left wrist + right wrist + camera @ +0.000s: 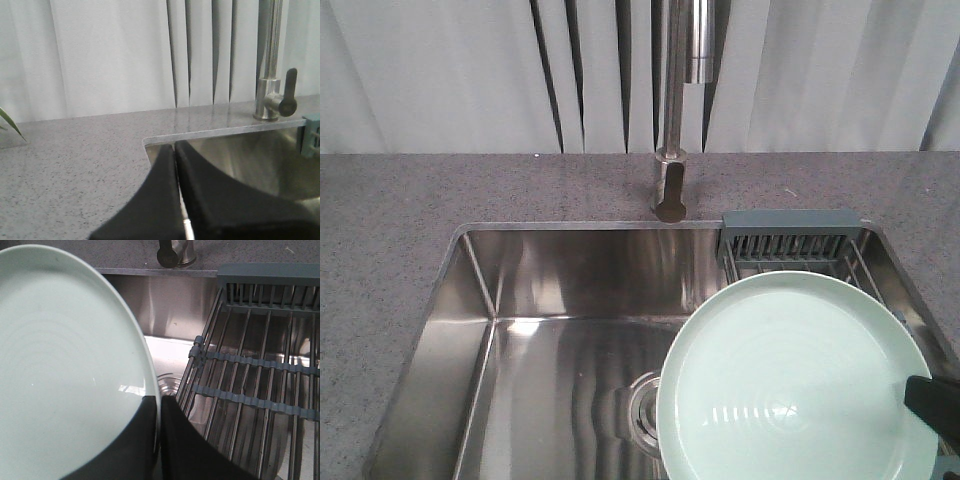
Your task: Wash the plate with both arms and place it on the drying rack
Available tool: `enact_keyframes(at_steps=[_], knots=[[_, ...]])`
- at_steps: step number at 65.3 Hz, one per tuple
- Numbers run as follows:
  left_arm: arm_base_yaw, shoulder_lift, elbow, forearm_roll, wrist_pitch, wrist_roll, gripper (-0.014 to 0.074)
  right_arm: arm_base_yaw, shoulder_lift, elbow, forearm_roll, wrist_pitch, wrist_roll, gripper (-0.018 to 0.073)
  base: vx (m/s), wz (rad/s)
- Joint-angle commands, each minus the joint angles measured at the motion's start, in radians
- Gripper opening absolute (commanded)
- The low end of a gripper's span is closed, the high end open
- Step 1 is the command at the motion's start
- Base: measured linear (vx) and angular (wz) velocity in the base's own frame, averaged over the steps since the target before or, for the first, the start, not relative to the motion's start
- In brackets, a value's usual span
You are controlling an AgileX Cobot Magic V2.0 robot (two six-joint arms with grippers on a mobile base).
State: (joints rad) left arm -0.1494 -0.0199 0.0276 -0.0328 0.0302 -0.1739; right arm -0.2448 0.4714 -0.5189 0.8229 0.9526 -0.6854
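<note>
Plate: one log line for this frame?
plate: over sink, beside rack | right tool: shut on plate rim | left tool: shut, empty

1. The left gripper point(175, 152) points forward, about level. Its two black fingers point(155, 200) are pressed together along almost their whole length, tips meeting, with nothing held between them.
2. The right gripper point(160, 402) is clamped on the rim of the plate point(65, 355), one black finger lying on the plate's face and the other behind its edge.
3. In the front-facing view only the right gripper's black tip point(932, 402) shows, at the lower right edge of the picture, lying over the plate's right side.
</note>
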Motion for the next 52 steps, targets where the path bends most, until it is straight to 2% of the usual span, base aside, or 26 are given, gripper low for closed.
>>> enact_keyframes(at_steps=[1, 9, 25, 29, 35, 43, 52], knots=[[-0.008, -0.006, -0.033, -0.088, -0.133, -0.152, -0.0006, -0.007, 0.004, -0.026, 0.05, -0.037, 0.0, -0.0001, 0.0, 0.0], [-0.008, -0.006, -0.033, -0.198, -0.183, -0.362, -0.0006, -0.007, 0.004, -0.026, 0.05, -0.037, 0.0, -0.0001, 0.0, 0.0], [-0.008, -0.006, -0.033, -0.345, -0.247, -0.612, -0.0006, -0.007, 0.004, -0.026, 0.05, -0.037, 0.0, -0.0001, 0.0, 0.0], [-0.008, -0.006, -0.033, -0.36, -0.254, -0.643, -0.0006, -0.007, 0.004, -0.026, 0.05, -0.037, 0.0, -0.0001, 0.0, 0.0], [-0.008, -0.006, -0.036, -0.361, -0.298, -0.7, -0.0006, -0.007, 0.004, -0.026, 0.05, -0.037, 0.0, -0.0001, 0.0, 0.0], [-0.008, -0.006, -0.06, -0.332, -0.419, -0.801, -0.0006, -0.007, 0.004, -0.026, 0.05, -0.037, 0.0, -0.0001, 0.0, 0.0], [-0.008, 0.013, -0.171, -0.161, -0.45, -0.846, -0.0006, -0.007, 0.004, -0.026, 0.049, -0.038, 0.0, -0.0001, 0.0, 0.0]])
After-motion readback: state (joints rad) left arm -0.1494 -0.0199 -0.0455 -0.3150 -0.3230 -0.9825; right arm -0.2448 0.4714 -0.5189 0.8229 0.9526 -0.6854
